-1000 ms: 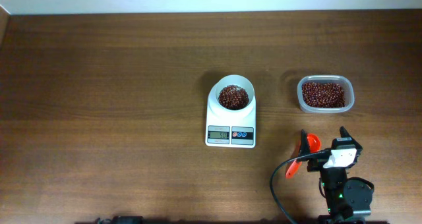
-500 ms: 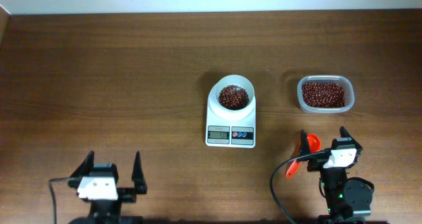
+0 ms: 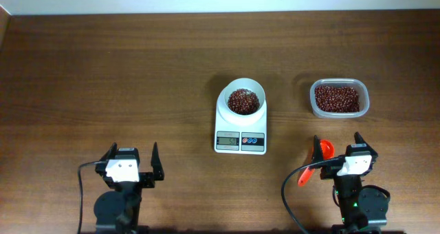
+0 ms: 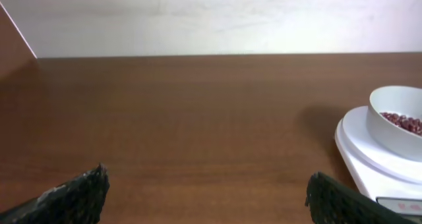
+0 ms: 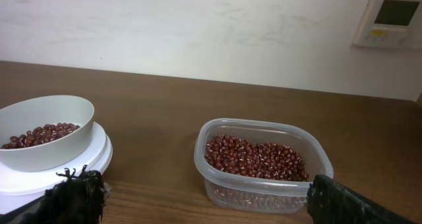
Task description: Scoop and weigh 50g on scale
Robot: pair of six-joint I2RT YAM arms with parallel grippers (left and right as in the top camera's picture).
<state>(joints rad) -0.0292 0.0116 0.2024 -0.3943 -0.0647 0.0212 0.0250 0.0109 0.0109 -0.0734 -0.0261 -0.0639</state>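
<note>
Left gripper (image 3: 133,153): jaws spread wide, nothing between them, raised above the table at its near edge. Right gripper (image 3: 337,141): likewise released and empty; the orange scoop (image 3: 320,154) lies just beside its left finger, ungripped, whether touching cannot be told. Scale (image 3: 240,127) stands mid-table, between the two arms and farther out. Its long axis runs near-to-far, with the display (image 3: 227,141) end facing the robot and the white bowl (image 3: 243,101) at the far end. The bowl holds red beans, so some scooping looks done. The readout is too small to read; confirming the target weight remains. The clear tub (image 3: 339,98) of beans sits to the scale's right, apart.
</note>
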